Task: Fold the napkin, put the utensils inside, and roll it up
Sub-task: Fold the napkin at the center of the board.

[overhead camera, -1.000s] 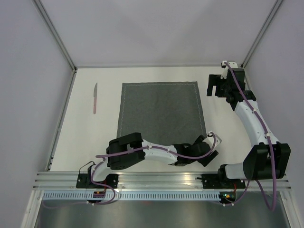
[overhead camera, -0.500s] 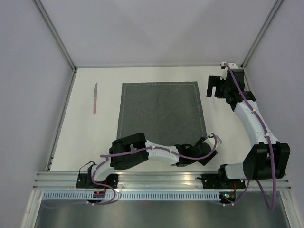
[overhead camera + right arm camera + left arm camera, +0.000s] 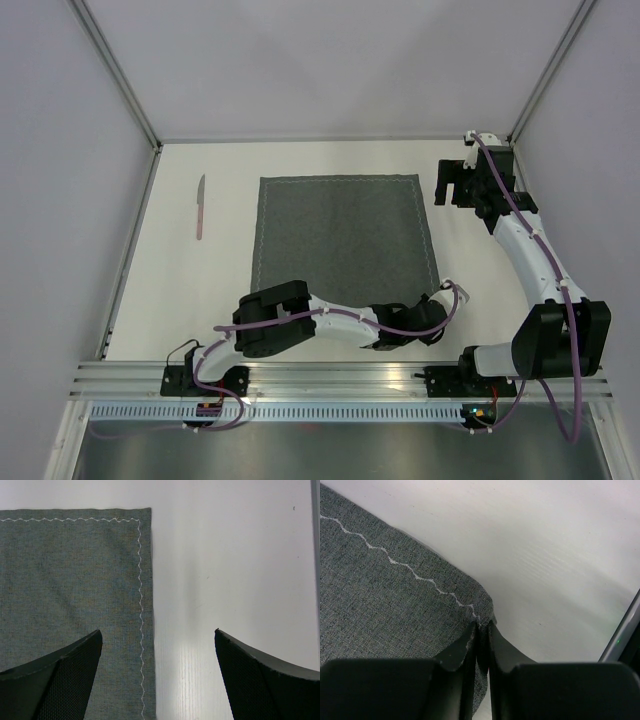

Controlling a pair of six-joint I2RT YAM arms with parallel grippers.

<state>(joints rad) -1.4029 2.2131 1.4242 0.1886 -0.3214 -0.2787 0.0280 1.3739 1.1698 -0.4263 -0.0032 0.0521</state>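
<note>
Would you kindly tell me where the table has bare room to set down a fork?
Bare table lies between the knife and the napkin's left edge, and in the strip between napkin and far wall. Crowded: the napkin's near right corner, pinched by the left tool, and its right side, taken by the right arm with the right tool open.

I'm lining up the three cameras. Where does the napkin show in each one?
Top external: napkin near the picture's centre.
Left wrist: lower left, corner pinched in the left gripper.
Right wrist: left half, a corner at top.
Shared landmark: the pale zigzag stitching along its edge.
</note>
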